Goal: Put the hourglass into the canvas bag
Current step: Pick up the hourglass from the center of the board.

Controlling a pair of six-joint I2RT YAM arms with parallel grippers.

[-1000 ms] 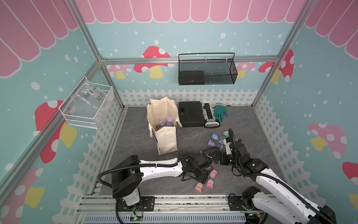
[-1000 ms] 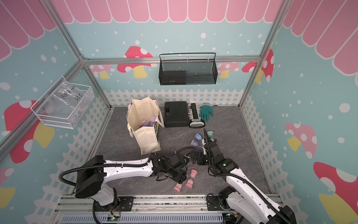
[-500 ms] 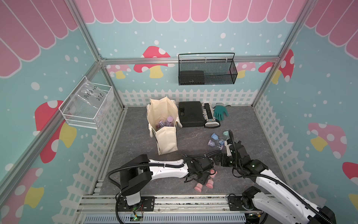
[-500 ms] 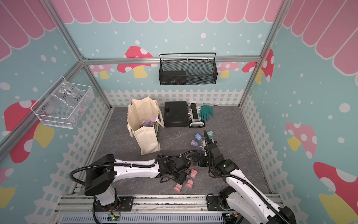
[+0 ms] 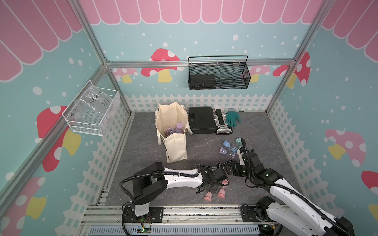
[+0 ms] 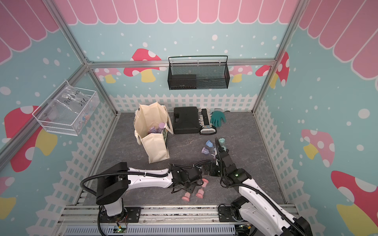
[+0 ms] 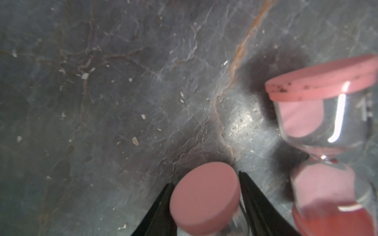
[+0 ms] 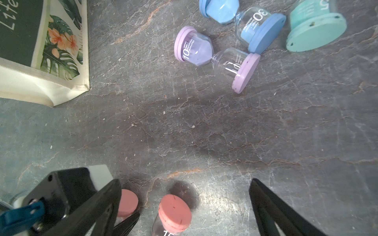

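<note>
1. Hourglass, pink point(image 7: 204, 198): on the dark stone-pattern table point(image 7: 122, 102), at the front of the work area, well apart from the canvas bag point(image 5: 177, 149). In both top views the left gripper point(image 5: 212, 185) covers most of it.
2. Position relative to fingers: the round pink cap sits between the two black fingers point(image 7: 257, 204) of the left gripper, one on each side and close against its rim. From the right wrist, the same cap point(image 8: 126, 202) shows just past one finger.
3. Grip state, left: jaws narrowed to roughly the cap's width. Firm contact on both sides cannot be told, and the hourglass is not visibly lifted.
4. Other arm: the right gripper point(image 8: 186, 180) is spread wide, holds nothing and hovers near the left one.
5. Neighbouring item: second pink hourglass point(image 7: 323, 122), lying just beside the first.
6. Bag contents: purple hourglasses point(image 5: 173, 129) already inside; mouth open upward.
7. Hazards, judged:
   (a) The hold looks nearer the cap than the waist, so the smooth glass may slip or swing on lifting.
   (b) A finger may nudge the neighbour and roll it away.
   (c) The two arms work close together and may collide.
   (d) The soft bag wall may catch the hourglass or fold on delivery.
</note>
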